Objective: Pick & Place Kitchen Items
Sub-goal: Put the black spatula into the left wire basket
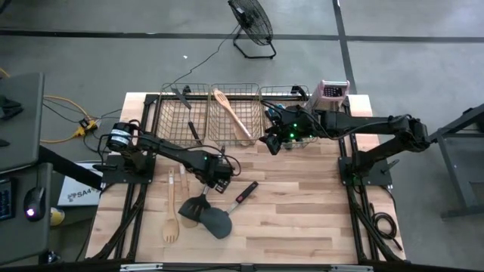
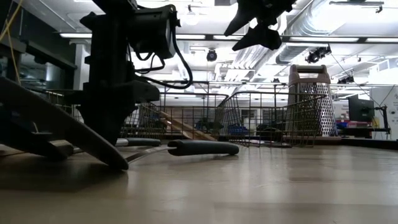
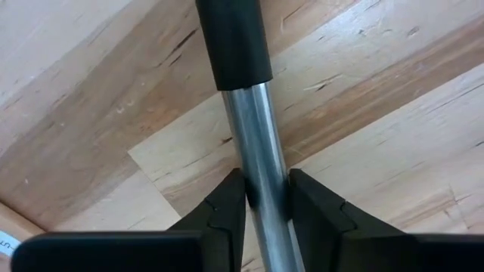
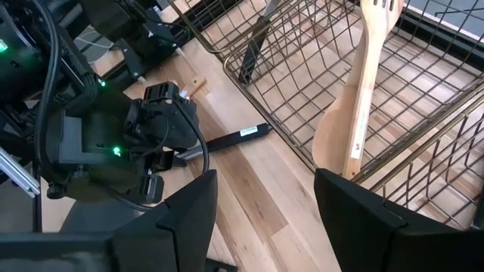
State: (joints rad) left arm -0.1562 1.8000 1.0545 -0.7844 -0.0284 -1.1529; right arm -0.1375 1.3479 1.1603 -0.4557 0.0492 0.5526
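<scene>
left tool [image 3: 265, 198] clamping the spatula's [image 3: 253, 113] steel shank on the bench [image 3: 378, 98]; slick metal, could be slipping | right tool [image 4: 265, 211] hanging open over the baskets [image 4: 318, 91]

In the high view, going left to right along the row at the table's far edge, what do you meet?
Left basket → middle basket holding wooden spoons → right gripper → grater.

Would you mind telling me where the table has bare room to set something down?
The table's near right part, right of the black-handled utensil, is bare. It is crowded around the left tool, with wooden spoons and spatulas, and along the far baskets.
</scene>
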